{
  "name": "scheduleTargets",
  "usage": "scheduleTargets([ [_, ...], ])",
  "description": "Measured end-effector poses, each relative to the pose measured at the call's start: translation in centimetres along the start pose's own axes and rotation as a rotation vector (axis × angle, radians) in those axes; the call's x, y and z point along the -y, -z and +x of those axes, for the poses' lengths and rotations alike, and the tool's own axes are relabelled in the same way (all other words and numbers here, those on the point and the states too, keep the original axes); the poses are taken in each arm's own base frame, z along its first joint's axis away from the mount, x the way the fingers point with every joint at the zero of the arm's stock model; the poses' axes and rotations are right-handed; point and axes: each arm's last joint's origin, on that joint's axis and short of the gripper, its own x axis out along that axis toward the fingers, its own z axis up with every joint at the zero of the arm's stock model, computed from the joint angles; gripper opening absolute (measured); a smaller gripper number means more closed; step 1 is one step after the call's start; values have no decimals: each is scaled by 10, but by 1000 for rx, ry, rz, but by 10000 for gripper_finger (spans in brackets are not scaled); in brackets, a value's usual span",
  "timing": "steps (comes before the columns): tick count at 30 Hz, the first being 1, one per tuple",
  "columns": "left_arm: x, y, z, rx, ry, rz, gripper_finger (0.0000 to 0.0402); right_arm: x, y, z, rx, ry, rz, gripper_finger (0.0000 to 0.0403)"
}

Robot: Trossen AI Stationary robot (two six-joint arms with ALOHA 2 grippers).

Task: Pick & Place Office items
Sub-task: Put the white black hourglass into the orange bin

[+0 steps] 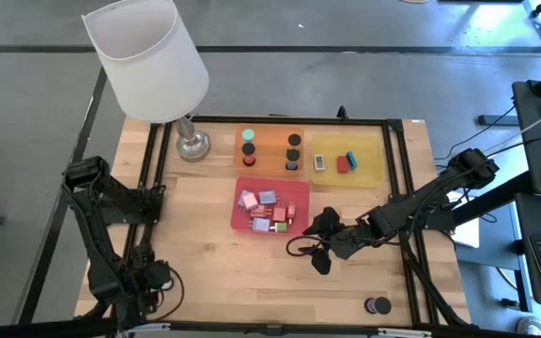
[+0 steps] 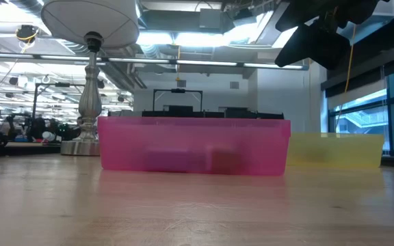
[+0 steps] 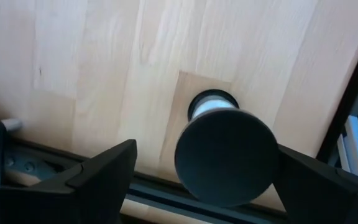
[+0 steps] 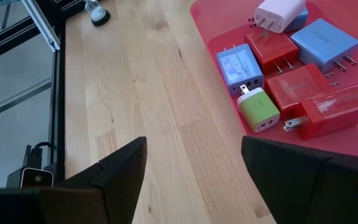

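Low view blurs the blocks [image 4: 272, 68] in the red tray [image 1: 242, 222]. Right gripper [image 1: 322, 252] hovers open and empty beside it; left gripper [image 1: 148, 282] open over a black-topped cylinder near the tabletop [image 1: 252, 282] edge.

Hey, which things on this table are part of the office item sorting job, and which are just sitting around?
Job:
- red, pink, lavender-blue and green plug blocks in the red tray
- short black cylinders in the orange tray
- small flat rectangles in the yellow tray
- two black-topped cylinders on the wood

Lying about:
- white-shaded lamp
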Motion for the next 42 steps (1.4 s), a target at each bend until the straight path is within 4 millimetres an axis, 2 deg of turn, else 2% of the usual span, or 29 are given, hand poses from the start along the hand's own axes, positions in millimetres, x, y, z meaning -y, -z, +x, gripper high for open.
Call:
scheduleTargets([
  [6, 0, 0, 0, 2, -2, -1, 317, 0, 0, 0, 0, 0, 0, 265],
  [15, 0, 0, 0, -7, -3, -28, 212, 0, 0, 0, 0, 0, 0, 265],
  [27, -1, -9, -5, 98, -17, -169, 218, 0, 0, 0, 0, 0, 0, 265],
  [31, -5, -25, -10, 189, -54, -202, 219, 0, 0, 0, 0, 0, 0, 265],
  [35, -12, -50, -19, 305, -119, -226, 215, 0, 0, 0, 0, 0, 0, 265],
  [42, -44, -115, -36, 343, -292, -291, 216, 0, 0, 0, 0, 0, -1, 265],
])
